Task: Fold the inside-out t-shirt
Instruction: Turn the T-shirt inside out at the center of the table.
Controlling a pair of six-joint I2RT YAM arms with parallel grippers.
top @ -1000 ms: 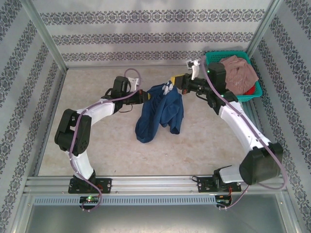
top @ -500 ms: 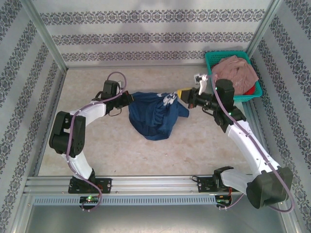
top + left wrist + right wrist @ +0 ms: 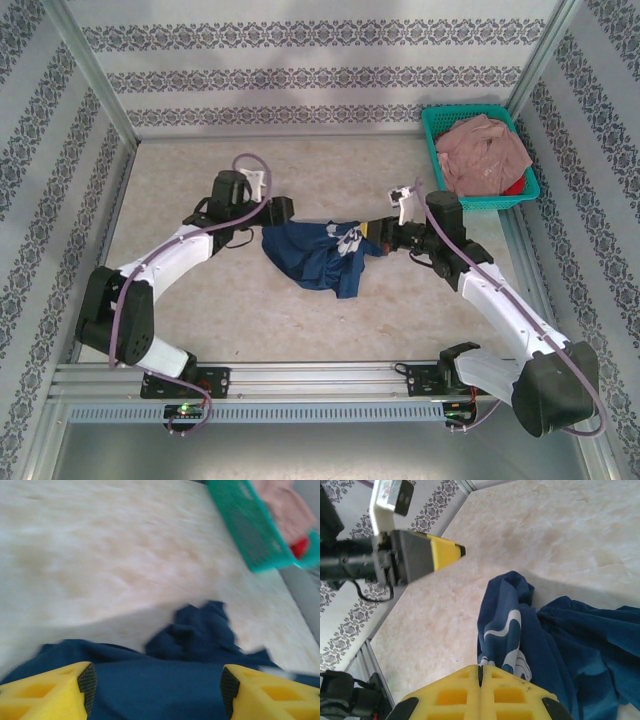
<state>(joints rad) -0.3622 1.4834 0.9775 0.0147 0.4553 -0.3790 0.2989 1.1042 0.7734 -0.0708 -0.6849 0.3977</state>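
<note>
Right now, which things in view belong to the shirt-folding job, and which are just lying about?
Part of the job:
- navy t-shirt, crumpled mid-table
- right gripper, shut on the shirt's edge
- left gripper, open over the shirt

Lying about:
- teal basket, far right corner
- pink garment inside it
- red item under the pink garment

T-shirt (image 3: 315, 255) lies mid-worktop (image 3: 250, 310), left claw (image 3: 280, 215) just left of it, right claw (image 3: 375, 231) at its right edge; basket (image 3: 432, 120) far right, garment (image 3: 485, 155) inside.
</note>
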